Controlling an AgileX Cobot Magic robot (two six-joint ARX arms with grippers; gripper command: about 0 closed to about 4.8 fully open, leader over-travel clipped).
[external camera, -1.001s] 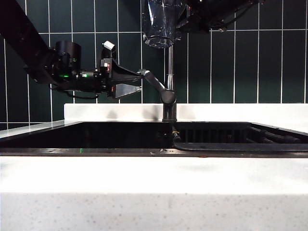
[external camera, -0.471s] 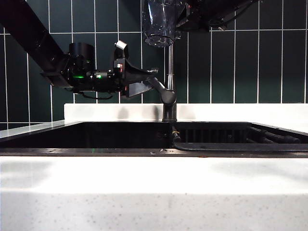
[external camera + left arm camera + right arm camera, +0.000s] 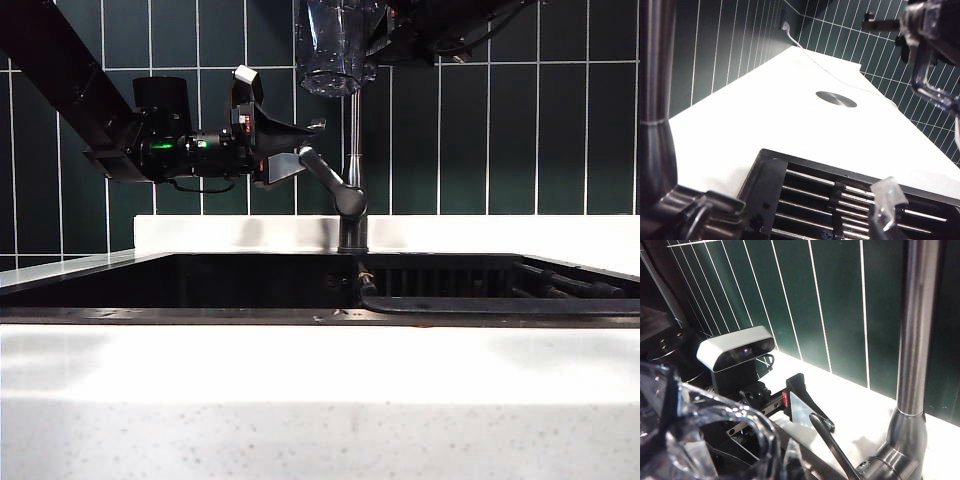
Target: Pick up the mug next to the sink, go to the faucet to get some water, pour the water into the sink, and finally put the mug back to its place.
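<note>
At the faucet (image 3: 351, 160): my left gripper (image 3: 300, 152) is level with its lever, jaws spread wide around the lever tip, nothing pinched yet. My right gripper (image 3: 385, 35) is high at the top of the exterior view, clamped on the mug (image 3: 332, 45), held above the sink (image 3: 250, 280) beside the pipe. Glass looks rigid, slick and breakable, with a thick, heavy base, so I'd grip the faceted wall mid-height, firmly, no jerks.

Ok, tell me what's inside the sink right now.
In the sink a dark slatted rack fills the right part. No water shows, but the near rim hides its floor. The mug hangs above in the right gripper.
</note>
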